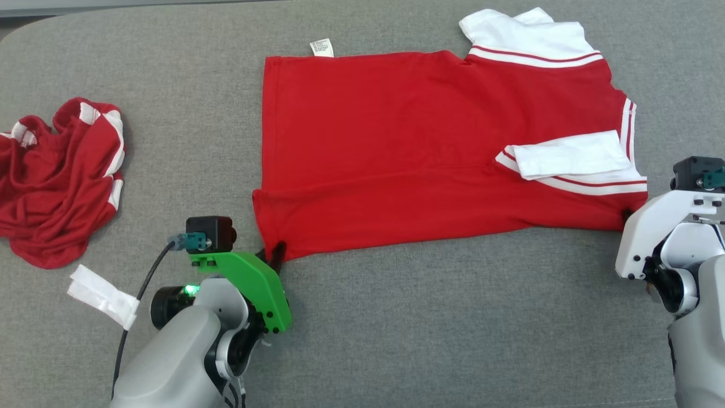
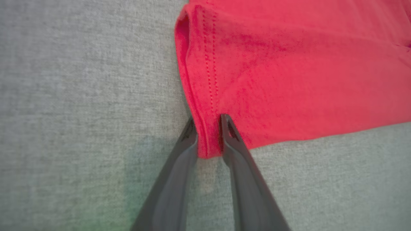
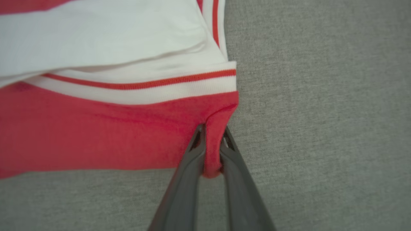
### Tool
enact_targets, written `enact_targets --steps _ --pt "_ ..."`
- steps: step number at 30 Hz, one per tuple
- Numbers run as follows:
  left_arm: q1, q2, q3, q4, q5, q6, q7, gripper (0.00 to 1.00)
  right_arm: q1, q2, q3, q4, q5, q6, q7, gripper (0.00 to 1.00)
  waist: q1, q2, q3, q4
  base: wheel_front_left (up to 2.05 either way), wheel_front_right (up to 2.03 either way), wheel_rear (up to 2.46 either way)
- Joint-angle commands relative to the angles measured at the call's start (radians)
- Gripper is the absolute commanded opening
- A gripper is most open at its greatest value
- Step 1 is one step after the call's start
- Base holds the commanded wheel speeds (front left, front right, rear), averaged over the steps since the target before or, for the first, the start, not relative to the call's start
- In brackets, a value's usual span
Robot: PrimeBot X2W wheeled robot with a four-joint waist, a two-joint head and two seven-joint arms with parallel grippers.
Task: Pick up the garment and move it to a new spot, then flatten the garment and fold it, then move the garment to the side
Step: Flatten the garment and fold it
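The garment (image 1: pixel 408 147) is a red shirt with white, red-striped sleeves and collar, spread flat on the grey padded surface (image 1: pixel 425 328). One white sleeve (image 1: pixel 572 154) is folded in over the body. My left gripper (image 1: pixel 277 253) is at the near left hem corner. In the left wrist view the left gripper (image 2: pixel 207 125) is shut on the hem of the garment (image 2: pixel 289 64), with red fabric pinched between its dark fingers. My right gripper (image 1: pixel 626 217) is at the near right corner. In the right wrist view the right gripper (image 3: pixel 212 133) is shut on a bunched red fold of the garment (image 3: pixel 96 138).
A second red and white garment (image 1: pixel 56 181) lies crumpled at the far left. A small white folded piece (image 1: pixel 102 296) lies near the left arm. A white care label (image 1: pixel 321 47) sticks out at the shirt's far edge. Bare grey surface runs along the near side.
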Motion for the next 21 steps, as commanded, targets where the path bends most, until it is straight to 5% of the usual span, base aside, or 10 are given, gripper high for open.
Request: enact_targets --steps 1,18,19,20,21 --pt "0.098 -0.013 -0.038 0.03 -0.019 -0.006 0.048 0.0 0.032 -0.002 -0.013 -0.004 0.009 -0.002 -0.007 0.0 0.0 -0.0001 -0.017 0.002 0.0 0.0 0.0" --pt "0.254 0.135 -0.01 -0.186 -0.102 0.053 0.137 0.0 0.3 0.083 -0.083 -0.246 0.092 -0.002 0.069 0.0 0.0 -0.0001 -0.146 -0.002 0.0 0.0 0.0" --pt "0.26 0.141 -0.009 -0.197 -0.103 0.056 0.139 0.05 0.313 0.089 -0.087 -0.257 0.096 -0.002 0.072 0.0 0.0 -0.0001 -0.147 -0.002 0.0 0.0 0.0" --pt "0.268 0.151 -0.008 -0.208 -0.103 0.063 0.139 0.44 0.326 0.094 -0.091 -0.271 0.1 -0.002 0.073 0.21 0.0 -0.0001 -0.148 -0.001 0.0 0.0 0.0" --pt "0.272 0.158 -0.005 -0.216 -0.1 0.07 0.136 1.0 0.338 0.099 -0.093 -0.278 0.104 -0.002 0.078 0.44 0.0 -0.0001 -0.15 -0.001 0.0 0.0 0.0"
